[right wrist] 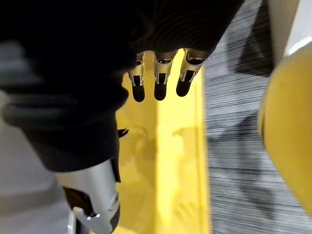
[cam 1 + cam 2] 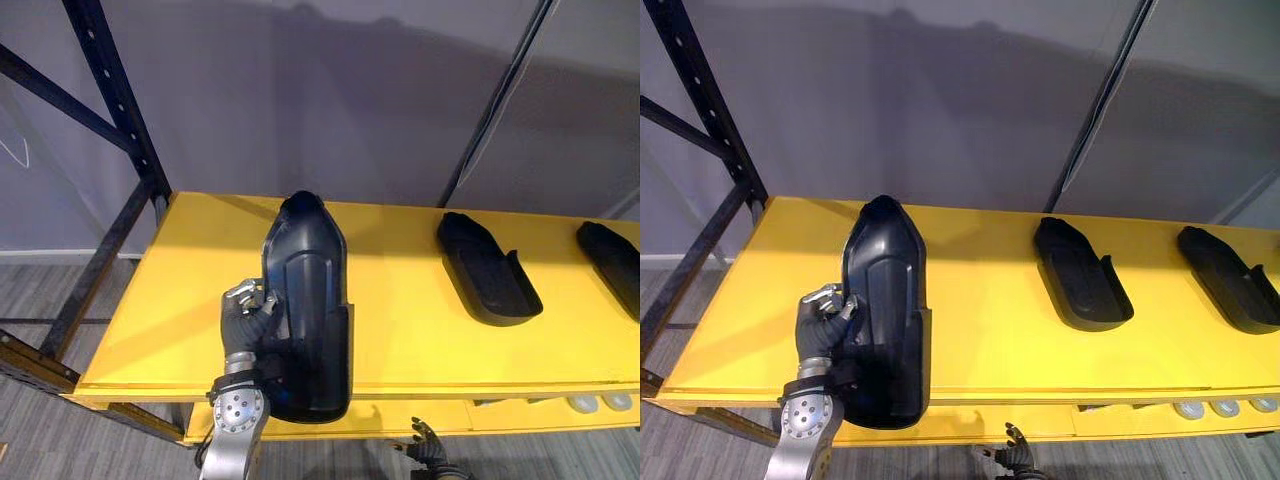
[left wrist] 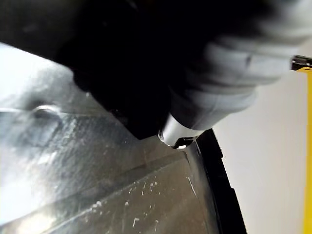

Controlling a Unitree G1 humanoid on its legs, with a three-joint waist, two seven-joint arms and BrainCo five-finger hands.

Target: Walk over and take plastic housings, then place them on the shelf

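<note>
Left robot hand (image 2: pixel 246 318) curled round left rim of plastic housing (image 2: pixel 308 285). Housing is held lengthwise above shelf (image 2: pixel 410 340), near end overhanging shelf front edge. Second housing (image 2: pixel 487 268) and third housing (image 2: pixel 612 262) sit toward shelf's right end. Right robot hand (image 2: pixel 428 442) hangs below shelf front, fingers straight, empty. Best approach: move housing deeper, then lower it until fully supported on shelf, then loosen fingers.

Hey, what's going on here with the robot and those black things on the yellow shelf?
The robot is setting black plastic housings on a yellow shelf. Its left hand grips one housing by the side, fingers curled round its edge. That piece is held above the shelf with its near end sticking out over the front edge. To its right lie two more housings. The right hand hangs open below the shelf front, holding nothing.
</note>
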